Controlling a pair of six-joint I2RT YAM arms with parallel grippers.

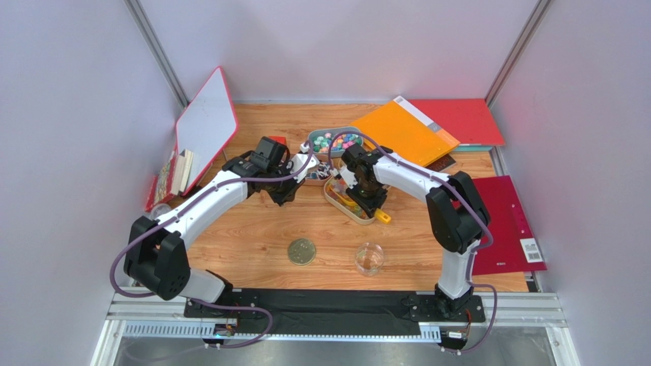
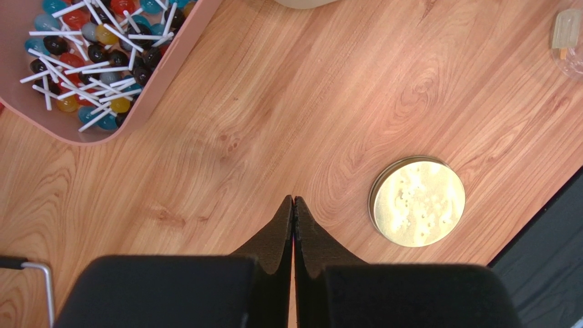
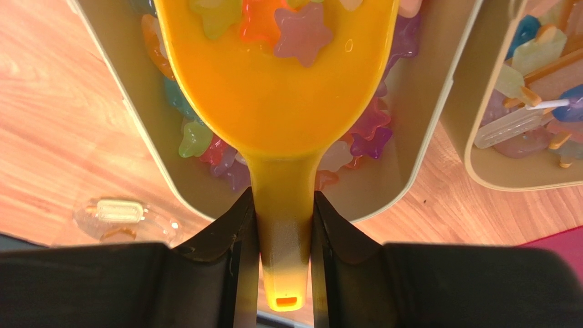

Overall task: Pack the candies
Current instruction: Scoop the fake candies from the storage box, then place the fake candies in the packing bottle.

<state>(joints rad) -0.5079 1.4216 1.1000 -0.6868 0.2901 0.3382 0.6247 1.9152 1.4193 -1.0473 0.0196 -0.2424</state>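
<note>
Right fingers clamp yellow scoop lengthwise, bowl of star candies cropped ahead; left fingers pressed together, empty.

No readable text, sticker on red folder too small

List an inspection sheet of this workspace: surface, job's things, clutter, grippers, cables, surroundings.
Surface: wooden table, gold lid and clear jar near front.
Job's things: star gummies in yellow scoop over beige tray; lollipops in pink tray.
Clutter: whiteboard, books, orange folder, red folders, red cube.
Grippers: left gripper shut, empty; right gripper shut on the yellow scoop's handle.
Cables: purple cables looped along both arms.
Surroundings: pale enclosure walls, metal frame posts.
</note>
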